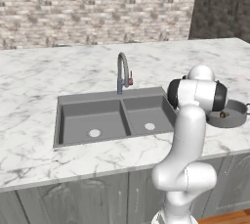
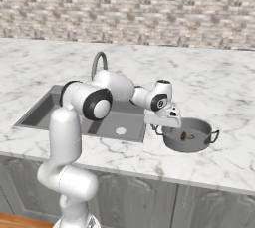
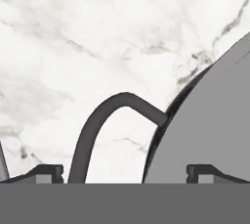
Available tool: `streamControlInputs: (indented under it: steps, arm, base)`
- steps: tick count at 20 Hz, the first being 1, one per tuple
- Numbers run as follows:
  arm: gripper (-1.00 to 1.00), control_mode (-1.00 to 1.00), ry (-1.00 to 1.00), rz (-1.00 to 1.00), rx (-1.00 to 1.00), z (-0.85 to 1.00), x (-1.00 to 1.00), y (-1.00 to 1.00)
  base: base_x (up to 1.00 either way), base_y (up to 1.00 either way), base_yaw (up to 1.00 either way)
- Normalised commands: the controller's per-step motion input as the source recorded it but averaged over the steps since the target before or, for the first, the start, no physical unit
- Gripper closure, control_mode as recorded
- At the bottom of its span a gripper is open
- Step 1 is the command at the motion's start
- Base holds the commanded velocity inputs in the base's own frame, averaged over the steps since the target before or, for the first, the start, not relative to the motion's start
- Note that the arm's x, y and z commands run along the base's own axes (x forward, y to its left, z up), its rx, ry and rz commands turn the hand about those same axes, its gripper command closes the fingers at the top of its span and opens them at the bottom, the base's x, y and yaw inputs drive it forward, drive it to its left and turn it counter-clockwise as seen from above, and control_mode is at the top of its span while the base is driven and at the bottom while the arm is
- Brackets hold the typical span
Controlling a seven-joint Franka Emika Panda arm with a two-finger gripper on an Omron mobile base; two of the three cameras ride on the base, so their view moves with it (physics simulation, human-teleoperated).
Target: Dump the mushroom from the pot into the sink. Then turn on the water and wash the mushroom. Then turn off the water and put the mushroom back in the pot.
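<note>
Both base views look forward and down from behind the arm, sharing the sink [image 1: 117, 115] and the pot [image 2: 189, 135]. The hand view looks very closely down on the pot's loop handle [image 3: 105, 120].

Glossy white rounded arm segments, dark grey-black joint bands, white hand [image 2: 167, 120] with small dark finger tips [image 3: 49, 171]

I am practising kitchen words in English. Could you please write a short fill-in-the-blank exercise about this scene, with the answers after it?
1. The mushroom lies inside the ____.
2. The pot stands on the counter, to the right of the ____.
3. The claw is at the pot's loop ____, which rises between its two tips.
4. The faucet stands behind the sink, and no ____ runs from it.

Missing words: pot; sink; handle; water
</note>
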Motion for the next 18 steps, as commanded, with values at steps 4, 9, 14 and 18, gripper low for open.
streamControlInputs:
  steps: [4, 9, 14, 18]
  arm:
    - [1.00, -1.00, -0.01, 0.00, 0.00, -0.33, 0.04, -0.07]
    - [1.00, -1.00, -0.05, 0.00, 0.00, -0.20, -0.13, -0.07]
    - [1.00, -1.00, -0.16, 0.00, 0.00, -0.01, -0.43, -0.09]
    - [1.00, -1.00, -0.18, 0.04, 0.00, 0.27, -0.43, 0.00]
  base:
    - [0.00, 0.00, 0.00]
    - [0.00, 0.00, 0.00]
    - [0.00, 0.00, 0.00]
    - [0.00, 0.00, 0.00]
